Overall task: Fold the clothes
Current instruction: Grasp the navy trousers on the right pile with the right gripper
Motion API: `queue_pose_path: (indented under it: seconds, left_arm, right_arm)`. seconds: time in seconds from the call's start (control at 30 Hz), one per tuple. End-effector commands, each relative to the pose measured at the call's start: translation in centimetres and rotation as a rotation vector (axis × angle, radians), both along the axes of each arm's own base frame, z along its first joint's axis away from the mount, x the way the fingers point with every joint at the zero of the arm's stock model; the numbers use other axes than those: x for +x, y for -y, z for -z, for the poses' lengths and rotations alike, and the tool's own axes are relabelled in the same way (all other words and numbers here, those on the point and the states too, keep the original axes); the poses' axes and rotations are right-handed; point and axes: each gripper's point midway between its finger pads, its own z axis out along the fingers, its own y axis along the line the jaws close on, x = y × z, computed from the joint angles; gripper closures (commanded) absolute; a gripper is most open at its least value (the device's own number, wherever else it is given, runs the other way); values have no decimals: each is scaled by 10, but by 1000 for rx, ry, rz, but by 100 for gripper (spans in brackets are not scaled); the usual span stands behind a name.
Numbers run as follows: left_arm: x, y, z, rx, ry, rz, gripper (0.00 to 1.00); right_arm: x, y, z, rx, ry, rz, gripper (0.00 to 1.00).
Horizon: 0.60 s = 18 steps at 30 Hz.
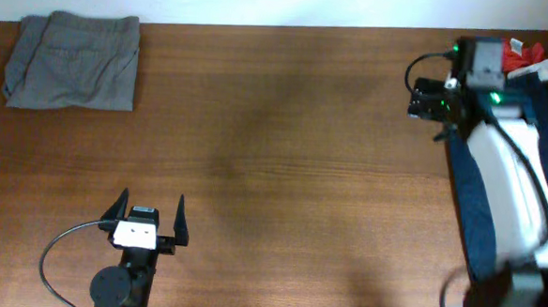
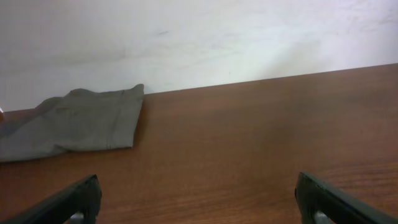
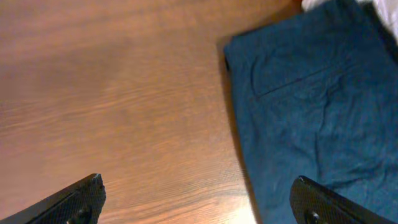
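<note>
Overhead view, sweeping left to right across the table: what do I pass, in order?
grey folded garment → left gripper → right gripper → navy-blue garment at the right edge.

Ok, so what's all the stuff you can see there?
table: one, brown wood, under everything
grey garment: one, grey, folded, far left corner
navy garment: one, dark blue, right side of the table, below the right arm
red thing: one, red, far right corner, too small to tell what it is
left arm: one, black and white, near left, jaws open
right arm: one, black and white, far right, jaws open
</note>
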Motion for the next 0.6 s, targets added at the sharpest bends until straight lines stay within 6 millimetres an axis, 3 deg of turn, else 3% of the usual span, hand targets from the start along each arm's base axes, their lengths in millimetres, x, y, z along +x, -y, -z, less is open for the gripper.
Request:
queue_pose_path:
  seconds: [0.0, 0.17, 0.27, 0.57]
  left_arm:
    - [0, -2, 3, 17, -2, -7, 1]
    - [0, -2, 3, 17, -2, -7, 0]
    - [0, -2, 3, 17, -2, -7, 1]
    - [0, -2, 3, 17, -2, -7, 1]
  right_arm:
    - [23, 35, 4, -131, 2, 86, 2]
    - [41, 72, 52, -254, -94, 74, 1]
    - [44, 94, 71, -331, -132, 122, 1]
    - [53, 122, 142, -337, -207, 134, 1]
